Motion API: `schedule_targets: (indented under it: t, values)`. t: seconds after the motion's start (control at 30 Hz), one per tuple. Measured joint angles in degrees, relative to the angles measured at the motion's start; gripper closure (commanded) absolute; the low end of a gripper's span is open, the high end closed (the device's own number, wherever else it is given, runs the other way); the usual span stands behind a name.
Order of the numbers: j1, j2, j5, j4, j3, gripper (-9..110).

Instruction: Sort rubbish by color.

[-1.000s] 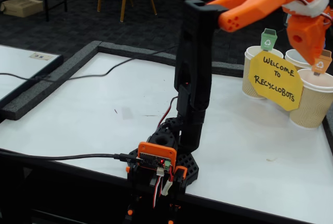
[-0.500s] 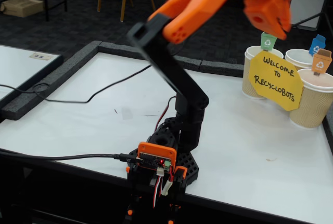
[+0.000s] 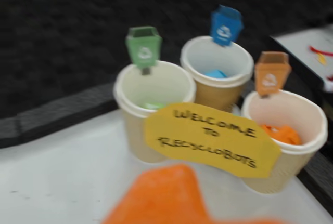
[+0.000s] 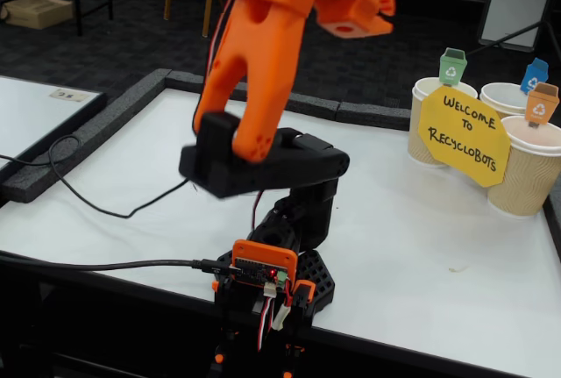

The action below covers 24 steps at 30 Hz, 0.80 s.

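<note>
The gripper [image 3: 171,198] showed only as a blurred orange shape at the bottom of the wrist view, so I could not tell how far it was open or whether it held anything. Ahead stood three upright paper cups: the green-tagged cup [image 3: 152,107], the blue-tagged cup [image 3: 218,73] and the orange-tagged cup [image 3: 283,135], bunched behind a yellow sign [image 3: 210,138], each holding a scrap of its own color. They stood near the far right corner of the white table [image 4: 421,220], which had a dark foam border [image 4: 114,124] and lay bare around the arm [image 4: 263,62].
</note>
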Motion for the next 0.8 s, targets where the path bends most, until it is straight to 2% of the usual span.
schedule_targets:
  t: [0.43,0.8]
  values:
    - [-9.5,4.5,0.0,1.1,2.5,101]
    - [-34.4,4.5,0.0,1.1,5.6,101]
